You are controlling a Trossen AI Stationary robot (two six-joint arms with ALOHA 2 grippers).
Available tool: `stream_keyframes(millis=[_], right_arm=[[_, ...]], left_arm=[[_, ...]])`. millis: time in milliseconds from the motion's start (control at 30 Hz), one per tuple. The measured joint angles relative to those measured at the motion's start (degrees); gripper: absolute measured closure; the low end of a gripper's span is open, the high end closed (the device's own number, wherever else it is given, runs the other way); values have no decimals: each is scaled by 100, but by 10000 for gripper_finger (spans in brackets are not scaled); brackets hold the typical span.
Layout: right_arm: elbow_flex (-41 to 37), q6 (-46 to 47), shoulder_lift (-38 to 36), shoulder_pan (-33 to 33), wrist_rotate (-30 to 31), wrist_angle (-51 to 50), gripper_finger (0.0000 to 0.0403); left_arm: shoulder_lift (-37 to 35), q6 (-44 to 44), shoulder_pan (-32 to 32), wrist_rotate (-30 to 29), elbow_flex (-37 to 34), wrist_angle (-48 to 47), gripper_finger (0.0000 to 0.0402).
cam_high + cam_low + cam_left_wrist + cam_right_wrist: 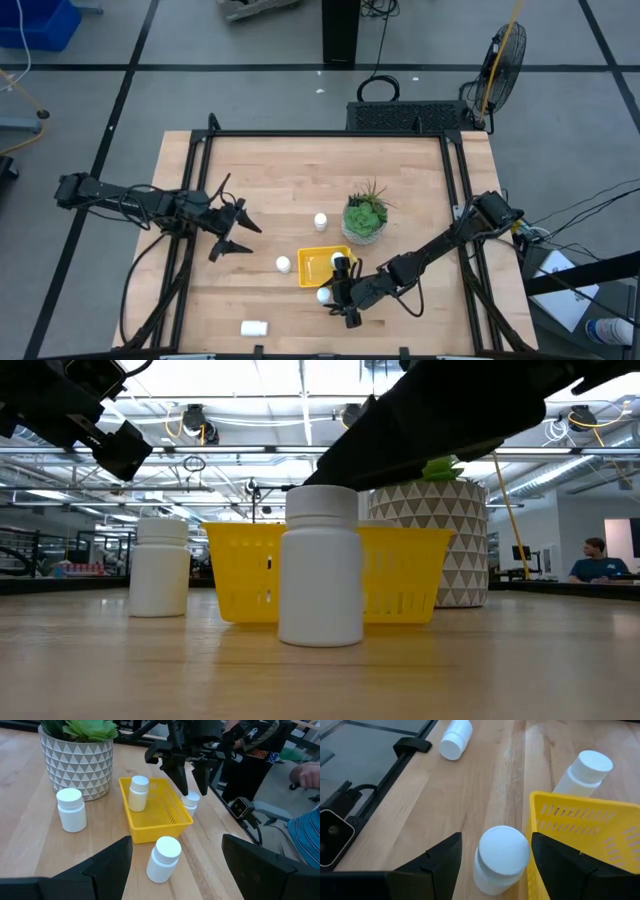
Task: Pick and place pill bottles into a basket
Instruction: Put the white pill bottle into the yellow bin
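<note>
Reaching: the right gripper [337,305] is hanging with its fingers spread around the near bottle [501,857], which is standing upright just outside the basket [318,266] wall; the fingers are sitting on either side of its cap and are not pressing on it.

Right gripper state: it is standing open, holding nothing yet, with the bottle directly between and below its fingers.

Left gripper: the left gripper [232,231] is waiting open and empty, well away from the basket on the far side from the right gripper.

Basket: it is lying just beside the right gripper, between it and the plant pot [363,221].

Done so far: one bottle [138,793] is standing inside the basket, so one of five is looking placed.

Left to do: four are remaining outside. These are the near bottle under the right gripper, a bottle [283,264] just past the basket on the left gripper's side, a bottle [320,221] farther off near the pot, and a fallen bottle [254,327] lying on its side well apart toward the table [270,170] edge.

Progress: the task is looking early, with the second pick just being set up.

Next: the fingers are needing to close on the near bottle before any lift.
</note>
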Motion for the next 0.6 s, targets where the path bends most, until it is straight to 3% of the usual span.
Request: stream_keyframes(millis=[600], right_arm=[[0, 199, -4, -74, -42, -256, 170]], left_arm=[[0, -4, 1, 4, -2, -2, 92]])
